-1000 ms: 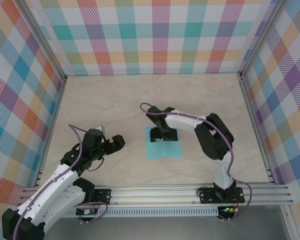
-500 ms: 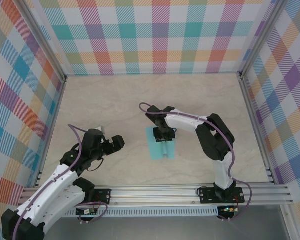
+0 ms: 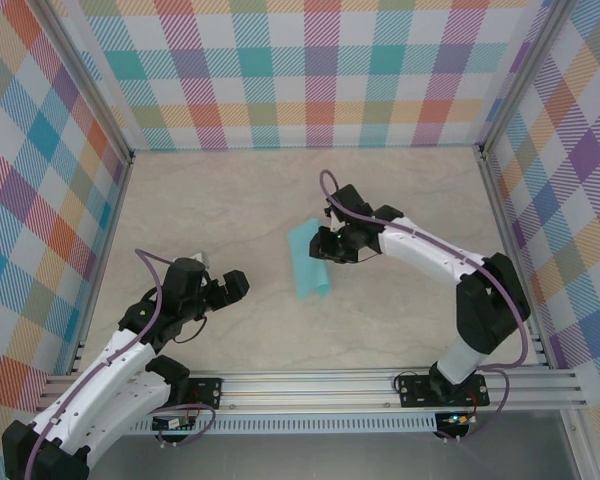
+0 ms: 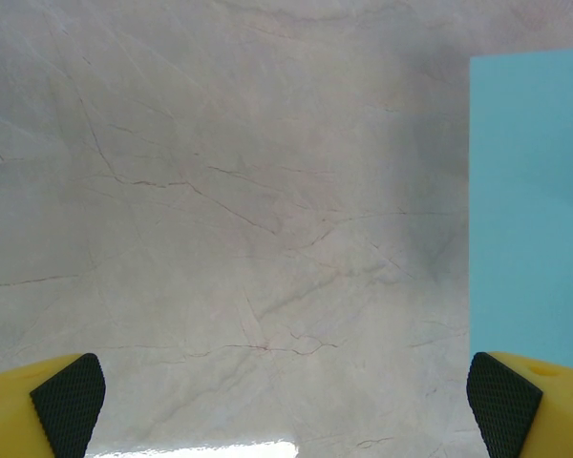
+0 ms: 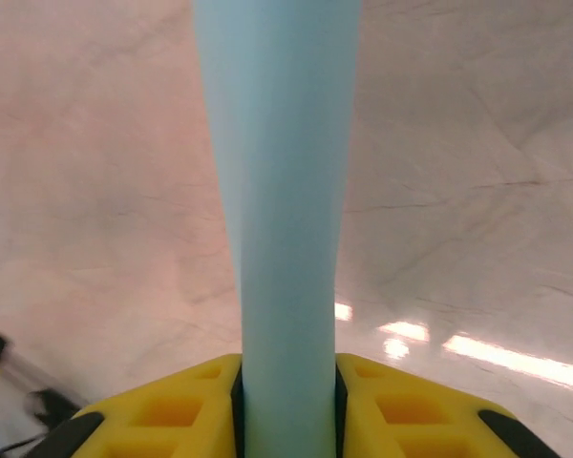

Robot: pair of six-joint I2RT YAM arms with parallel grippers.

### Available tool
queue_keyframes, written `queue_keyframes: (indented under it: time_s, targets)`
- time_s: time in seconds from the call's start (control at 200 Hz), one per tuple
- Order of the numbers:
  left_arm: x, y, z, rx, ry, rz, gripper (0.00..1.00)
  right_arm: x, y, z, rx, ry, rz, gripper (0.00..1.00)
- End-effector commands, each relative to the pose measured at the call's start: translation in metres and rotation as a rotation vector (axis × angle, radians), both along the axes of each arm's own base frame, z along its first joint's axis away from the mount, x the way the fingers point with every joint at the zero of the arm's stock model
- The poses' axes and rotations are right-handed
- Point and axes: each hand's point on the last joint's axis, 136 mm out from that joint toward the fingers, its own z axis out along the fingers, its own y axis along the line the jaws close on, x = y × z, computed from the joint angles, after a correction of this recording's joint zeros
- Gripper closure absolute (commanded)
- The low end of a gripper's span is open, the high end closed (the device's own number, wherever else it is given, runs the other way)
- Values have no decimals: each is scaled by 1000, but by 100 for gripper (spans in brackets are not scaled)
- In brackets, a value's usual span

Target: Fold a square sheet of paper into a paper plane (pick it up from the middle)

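Note:
The square sheet of paper (image 3: 308, 258) is light turquoise, bent into a narrow upright fold and lifted off the table near its middle. My right gripper (image 3: 327, 247) is shut on it at its middle; in the right wrist view the paper (image 5: 282, 191) rises as a rounded strip from between the yellow fingers (image 5: 172, 410). My left gripper (image 3: 232, 282) hovers open to the left of the paper, over bare table. In the left wrist view the paper (image 4: 530, 200) lies at the right edge, past the wide-apart fingertips (image 4: 501, 401).
The marble-patterned table (image 3: 230, 200) is walled by checked panels on three sides. An aluminium rail (image 3: 310, 385) with both arm bases runs along the near edge. The right arm (image 3: 430, 255) stretches across the table's right half.
The right gripper closed on the flat sheet, pinched it into a fold, then lifted it and swung slightly back. The left arm stayed still.

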Motion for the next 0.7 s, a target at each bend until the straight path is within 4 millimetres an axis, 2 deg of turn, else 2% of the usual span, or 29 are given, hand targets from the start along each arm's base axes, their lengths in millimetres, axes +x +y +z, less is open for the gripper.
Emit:
queue_keyframes:
  time_s: [0.0, 0.18, 0.305, 0.395, 0.49, 0.695]
  targets:
    - [5, -10, 14, -71, -20, -20, 0, 6, 21, 7, 264, 62, -11, 69]
    - [11, -36, 11, -172, 25, -81, 0, 5, -2, -37, 263, 121, -112, 65]
    - [18, -57, 6, -229, 59, -127, 1, -1, -16, -58, 240, 148, -146, 60]
    - [25, -76, 6, -239, 68, -170, 1, -7, -24, -66, 215, 155, -149, 57]
    - [32, -96, 0, -208, 99, -212, 3, -12, -35, -73, 180, 165, -154, 49]
    - [52, -131, -15, -163, 156, -256, 7, -19, -59, -71, 165, 163, -157, 39]
